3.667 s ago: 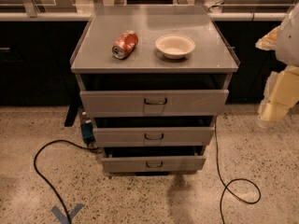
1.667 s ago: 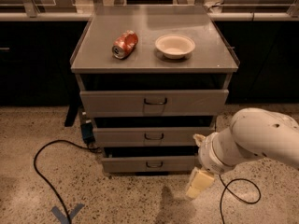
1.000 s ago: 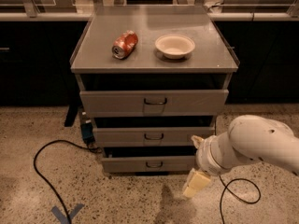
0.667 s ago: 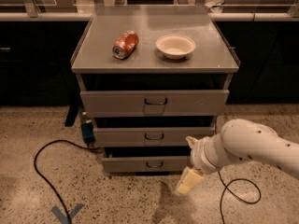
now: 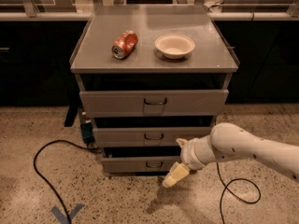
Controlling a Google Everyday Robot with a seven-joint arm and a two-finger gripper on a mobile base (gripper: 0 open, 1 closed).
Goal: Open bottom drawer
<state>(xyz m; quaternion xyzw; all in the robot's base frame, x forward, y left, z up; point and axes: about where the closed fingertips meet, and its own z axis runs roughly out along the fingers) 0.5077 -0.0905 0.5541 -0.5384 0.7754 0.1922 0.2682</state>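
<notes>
The bottom drawer [image 5: 131, 164] is the lowest and narrowest of three grey drawer fronts in the metal cabinet, with a small dark loop handle [image 5: 154, 164] at its centre. It stands slightly out, with a dark gap above it. My gripper [image 5: 175, 162] is on the white arm that comes in from the right. It sits low in front of the drawer's right part, just right of the handle. It is open and empty. One cream finger [image 5: 174, 175] points down-left towards the floor, below the drawer front.
On the cabinet top [image 5: 154, 55] lie a red soda can [image 5: 124, 44] on its side and a white bowl [image 5: 174, 45]. Black cables [image 5: 42, 171] loop on the speckled floor at left and right [image 5: 233, 190]. Dark counters stand behind.
My arm has swung down from the right edge of the view and moved left, bringing the gripper in front of the bottom drawer near its handle. The drawers have not moved.
</notes>
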